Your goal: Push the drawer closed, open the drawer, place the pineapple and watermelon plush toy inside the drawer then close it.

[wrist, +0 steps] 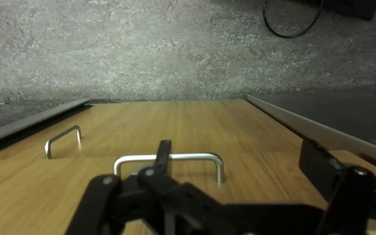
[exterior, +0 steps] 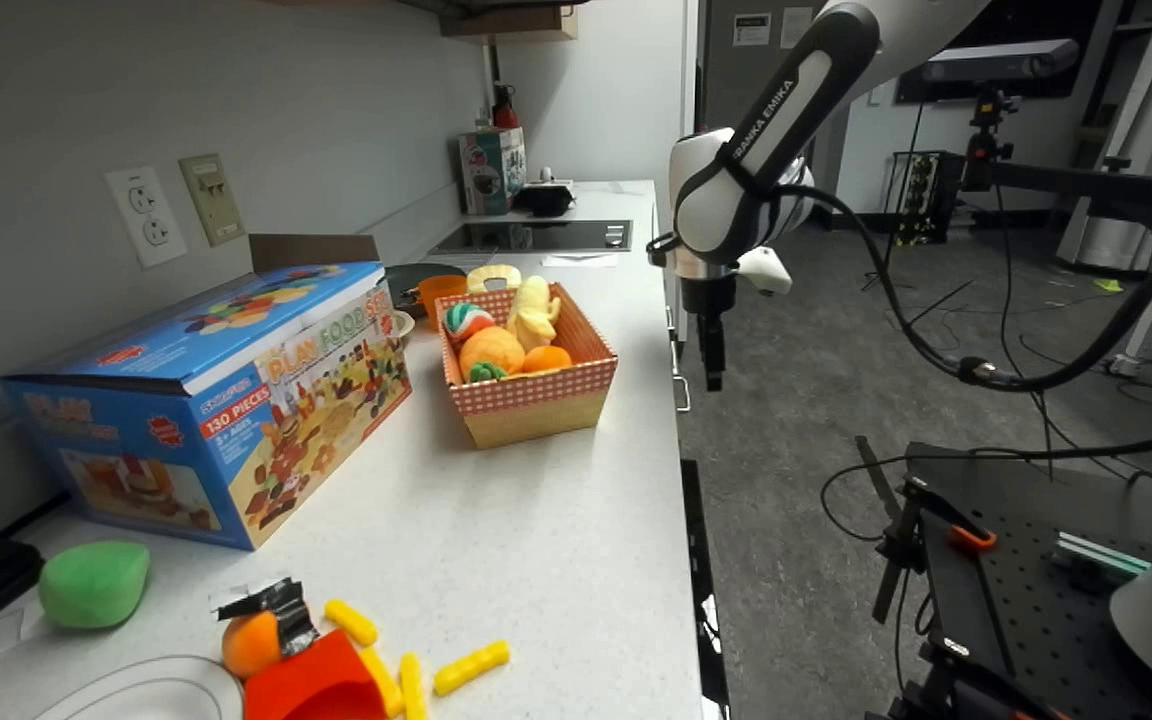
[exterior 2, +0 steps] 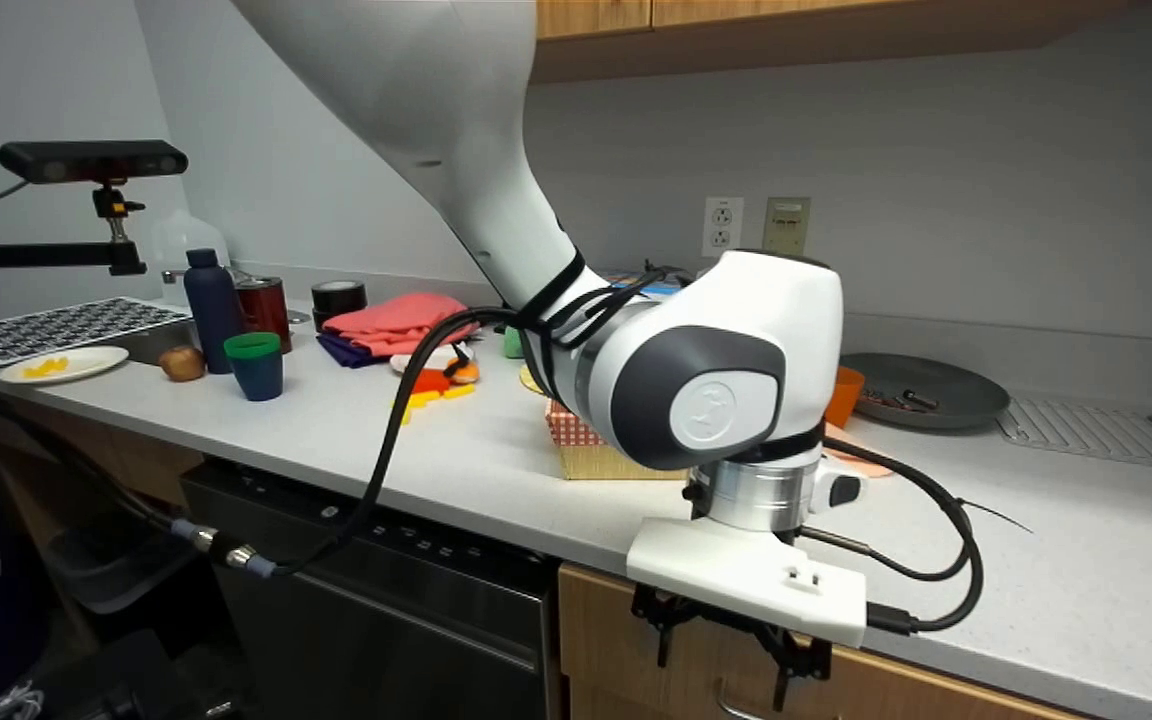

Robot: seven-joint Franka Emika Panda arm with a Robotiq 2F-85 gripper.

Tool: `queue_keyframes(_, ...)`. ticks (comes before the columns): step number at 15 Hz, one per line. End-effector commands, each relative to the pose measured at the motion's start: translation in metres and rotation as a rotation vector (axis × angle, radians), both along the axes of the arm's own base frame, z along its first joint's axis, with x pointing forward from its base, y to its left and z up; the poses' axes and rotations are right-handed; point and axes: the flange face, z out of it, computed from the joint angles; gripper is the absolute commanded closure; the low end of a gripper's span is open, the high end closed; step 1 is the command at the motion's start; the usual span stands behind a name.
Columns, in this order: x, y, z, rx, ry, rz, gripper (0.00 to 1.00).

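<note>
Tool (exterior 2: pixel 721 682) hangs just off the counter (exterior: pixel 556 560) edge, out in front of the drawer (wrist: pixel 256 182), empty.

Progress: drawer looks pushed in under the counter, so I'd count the first push as done; can't confirm it's fully flush. Remaining: pull it out, load both toys, close it again. Watermelon plush (exterior: pixel 466 320) and what I take for the pineapple plush (exterior: pixel 492 350) (round, orange, green tuft) are both in the checked basket (exterior: pixel 536 415) on the counter, alongside a banana plush (exterior: pixel 533 314), so neither is loaded.

Tool state: fingers (wrist: pixel 164 151) spread wide, nothing gripped. In the wrist view one finger crosses the silver handle (wrist: pixel 193 157) about mid-bar and the other is well off to one side of it, so they aren't straddling the bar. In an exterior view the fingertips (exterior: pixel 713 372) stand out past the counter edge with a gap, so probably no contact with the handle, but I can't rule it out. Next, my guess: line up on the handle for the pull; risk is a finger slipping off the bar
</note>
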Motion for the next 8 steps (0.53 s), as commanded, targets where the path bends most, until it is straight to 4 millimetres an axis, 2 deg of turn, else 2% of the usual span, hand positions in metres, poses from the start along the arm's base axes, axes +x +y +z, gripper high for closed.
queue_keyframes(1, -0.006, -0.031, -0.011, 0.009, 0.000, -0.056, 0.00)
queue_keyframes(2, -0.009, -0.035, -0.011, 0.009, -0.006, -0.080, 0.00)
queue_keyframes(3, -0.010, -0.024, -0.011, 0.002, 0.015, -0.048, 0.00)
queue_keyframes(5, -0.015, -0.033, -0.012, 0.002, 0.016, -0.065, 0.00)
queue_keyframes(8, -0.010, -0.030, -0.007, -0.017, -0.003, -0.067, 0.00)
